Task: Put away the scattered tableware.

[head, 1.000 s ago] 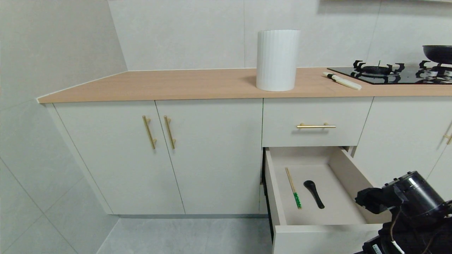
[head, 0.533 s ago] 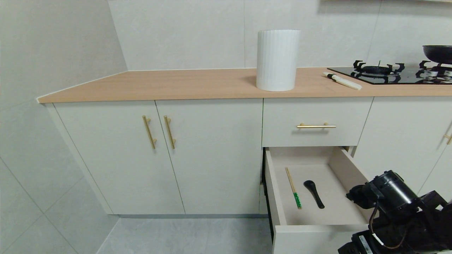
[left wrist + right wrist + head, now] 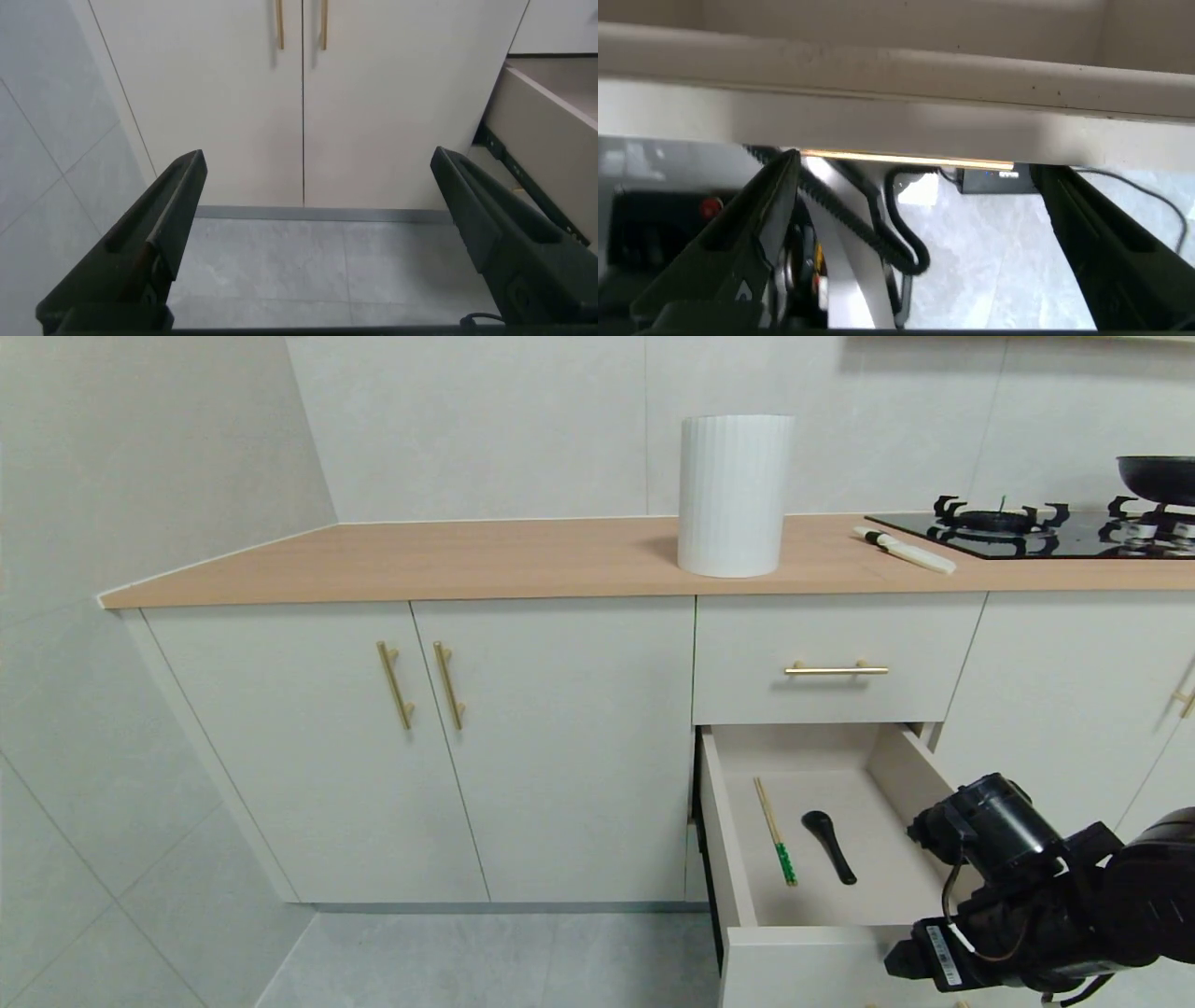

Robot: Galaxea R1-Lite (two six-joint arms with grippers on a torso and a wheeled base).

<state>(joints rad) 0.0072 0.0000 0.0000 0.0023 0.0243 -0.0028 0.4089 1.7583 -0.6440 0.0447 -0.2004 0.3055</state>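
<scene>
The right gripper point(image 3: 915, 173) sits low at the front of the open drawer point(image 3: 738, 859). Its fingers are spread wide with the gold handle point(image 3: 952, 162) just ahead between them, probably so it can grip or push the front to shut it. Beyond that panel and above the gripper, the chopsticks point(image 3: 776, 845), pale wood with green ends, lie just beside a black spoon point(image 3: 829, 847), not touching, on the drawer floor. The left gripper point(image 3: 318, 163) hangs wide and empty, facing the cabinet doors point(image 3: 304, 93).
</scene>
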